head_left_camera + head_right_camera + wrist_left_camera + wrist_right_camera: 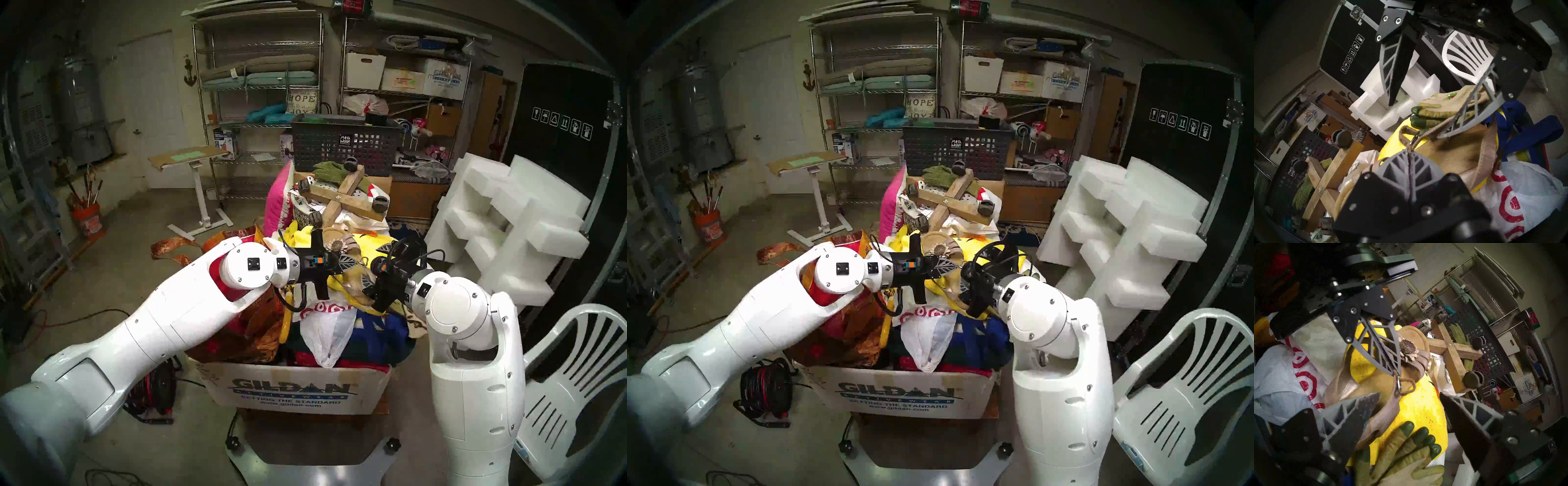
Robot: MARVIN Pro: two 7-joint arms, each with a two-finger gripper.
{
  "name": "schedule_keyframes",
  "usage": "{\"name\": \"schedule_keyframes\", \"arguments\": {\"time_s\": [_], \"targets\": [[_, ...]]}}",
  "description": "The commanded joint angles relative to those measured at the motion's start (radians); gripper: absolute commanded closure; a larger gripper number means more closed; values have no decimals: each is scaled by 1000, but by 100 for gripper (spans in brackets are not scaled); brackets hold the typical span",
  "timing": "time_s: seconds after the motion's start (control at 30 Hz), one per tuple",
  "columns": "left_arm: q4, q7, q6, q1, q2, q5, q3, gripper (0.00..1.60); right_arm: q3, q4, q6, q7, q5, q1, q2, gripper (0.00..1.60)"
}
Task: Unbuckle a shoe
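Cluttered garage, overflowing box at frame centre.
Your left claw (1395, 372) pinches the sandal (1412, 351) strap at its buckle (1398, 384); the right claw (1409, 405) gapes, empty. The strap looks limp and light, so grip its free end.

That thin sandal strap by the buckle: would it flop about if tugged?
Probably floppy: the strap curves and droops between the buckle and the right gripper. Likely light too. The left gripper, shut on it, may stop it slipping.
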Motion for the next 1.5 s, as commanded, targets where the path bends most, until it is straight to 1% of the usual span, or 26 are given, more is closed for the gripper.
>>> {"name": "schedule_keyframes", "arguments": {"time_s": [0.0, 0.2, 0.6, 1.03, 1.27, 1.37, 1.47], "targets": [[-10, 9, -6, -17, -20, 2, -6, 160, 11, -38, -4, -24, 6, 13, -8, 26], [-20, 5, -4, -7, -11, 4, -6, 160, 12, -23, -3, -31, 2, 43, -12, 32], [-35, 3, -3, 3, -2, 2, -7, 160, 13, -8, -6, -33, 3, 62, -11, 28], [-46, 4, 7, 3, 3, -1, -8, 160, 23, 38, -4, -36, -15, 93, -1, 28], [-50, 3, 7, 4, 6, -3, -8, 160, 31, 48, -5, -27, -29, 105, 3, 28], [-51, 0, 0, 6, 8, -5, -6, 160, 31, 54, -4, -33, -34, 112, -2, 31], [-54, -3, 0, 7, 10, -9, -6, 160, 29, 61, -5, -47, -35, 123, -12, 29]]}}
